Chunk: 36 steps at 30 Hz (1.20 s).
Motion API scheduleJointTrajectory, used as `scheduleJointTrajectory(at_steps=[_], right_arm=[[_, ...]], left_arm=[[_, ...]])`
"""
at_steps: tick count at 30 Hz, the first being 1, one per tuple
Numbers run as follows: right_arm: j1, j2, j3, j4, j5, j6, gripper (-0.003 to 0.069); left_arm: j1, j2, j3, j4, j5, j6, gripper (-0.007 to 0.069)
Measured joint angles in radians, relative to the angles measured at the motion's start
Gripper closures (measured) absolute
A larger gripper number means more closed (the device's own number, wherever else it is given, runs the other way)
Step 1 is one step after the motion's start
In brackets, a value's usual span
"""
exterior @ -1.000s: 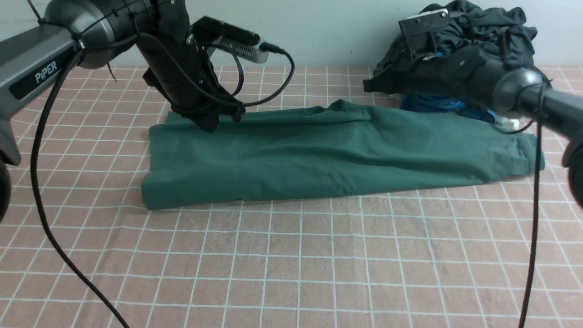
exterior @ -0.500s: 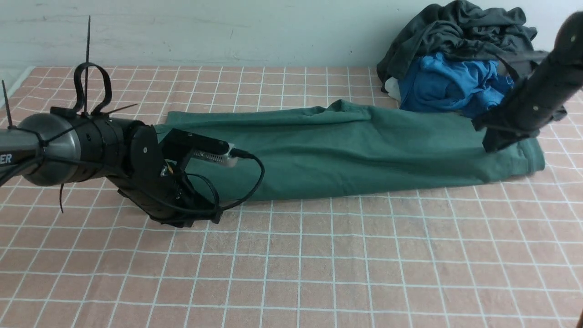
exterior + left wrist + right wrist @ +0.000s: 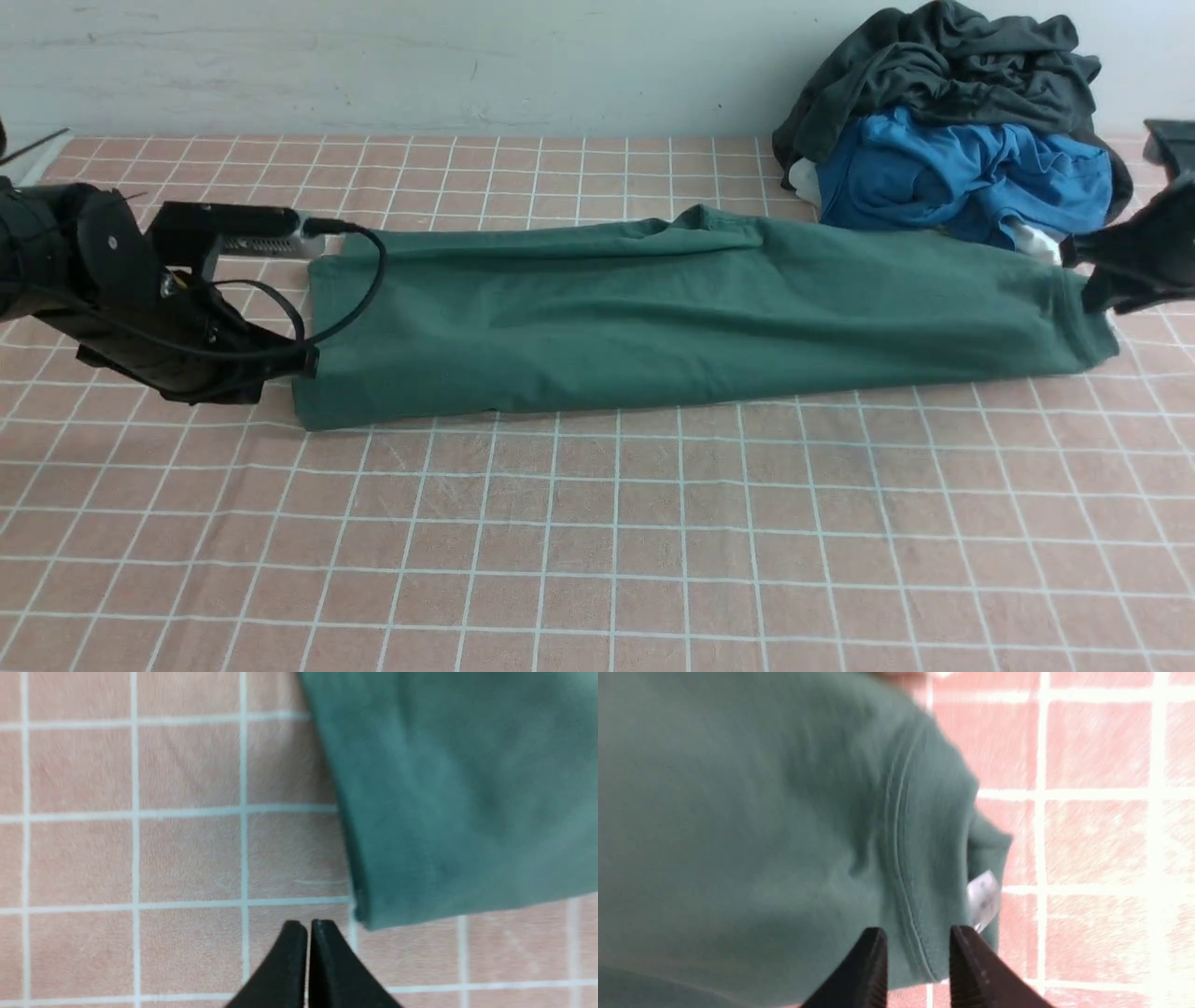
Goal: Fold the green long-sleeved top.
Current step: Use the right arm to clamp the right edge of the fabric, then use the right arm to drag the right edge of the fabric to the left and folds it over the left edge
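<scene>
On a pink checked counter [image 3: 597, 541], the green long-sleeved top [image 3: 691, 317] is seen laid out as a long, narrow band running from the robot's left to its right, its sides apparently already turned in. At the band's left end the left hand [image 3: 308, 926] is held low with its fingertips pressed together and nothing between them. It sits just beside the near corner and clear of the cloth. At the right end the right hand [image 3: 915, 933] is poised over the stitched collar edge, beside the white neck label [image 3: 984, 898]. Its fingers are parted a little, and no cloth is seen pinched between them. The hands are judged to be stationed at opposite ends so that the band can be taken up and doubled over crosswise, a step not yet done. Behind the right end, a blue garment [image 3: 943, 173] and a charcoal garment [image 3: 934, 65] are heaped just beside the top's far edge, where a careless grasp could be fouled by them.
</scene>
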Motion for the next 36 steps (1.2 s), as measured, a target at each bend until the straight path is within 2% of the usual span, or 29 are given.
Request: scheduleJointTrajectory(at_steps=[1, 4, 7, 9, 12, 14, 17, 21, 23, 26, 29, 33, 36], right_arm=[[-0.001, -0.002, 0.000, 0.000, -0.002, 0.002, 0.0428], [-0.024, 0.024, -0.001, 0.003, -0.029, 0.029, 0.0279], [-0.032, 0.083, 0.000, -0.001, -0.068, 0.057, 0.0171], [-0.033, 0.121, 0.000, 0.013, -0.099, 0.071, 0.0130], [-0.032, 0.154, 0.000, 0.051, -0.127, 0.077, 0.0121], [-0.027, 0.163, -0.007, 0.097, -0.152, 0.077, 0.0158], [-0.025, 0.164, -0.010, 0.135, -0.148, 0.064, 0.0263], [-0.017, 0.159, -0.040, 0.187, -0.045, -0.005, 0.0519], [-0.013, 0.142, -0.060, 0.189, 0.011, -0.036, 0.0609], [-0.012, 0.058, -0.097, 0.148, 0.107, -0.075, 0.0630], [-0.011, -0.057, -0.119, 0.041, 0.180, -0.073, 0.0630], [-0.008, -0.195, -0.122, -0.126, 0.211, -0.005, 0.0630], [0.016, -0.279, -0.122, -0.203, 0.211, 0.045, 0.0630]], left_arm=[[-0.002, -0.010, 0.000, -0.002, 0.001, 0.000, 0.0627], [-0.043, -0.099, 0.000, -0.002, 0.002, 0.002, 0.0627], [-0.103, -0.181, 0.000, -0.002, 0.002, 0.021, 0.0627], [-0.145, -0.226, 0.000, -0.002, 0.002, 0.055, 0.0627], [-0.182, -0.279, 0.000, -0.002, 0.003, 0.095, 0.0627], [-0.202, -0.329, 0.000, -0.004, 0.016, 0.127, 0.0627], [-0.205, -0.376, 0.000, 0.002, 0.055, 0.134, 0.0627], [-0.205, -0.450, 0.000, 0.032, 0.133, 0.135, 0.0627], [-0.205, -0.496, 0.004, 0.045, 0.172, 0.135, 0.0627], [-0.205, -0.589, 0.026, 0.071, 0.265, 0.133, 0.0627], [-0.205, -0.663, 0.064, 0.090, 0.362, 0.132, 0.0627], [-0.205, -0.718, 0.150, 0.100, 0.471, 0.130, 0.0627], [-0.205, -0.722, 0.221, 0.105, 0.478, 0.130, 0.0627]])
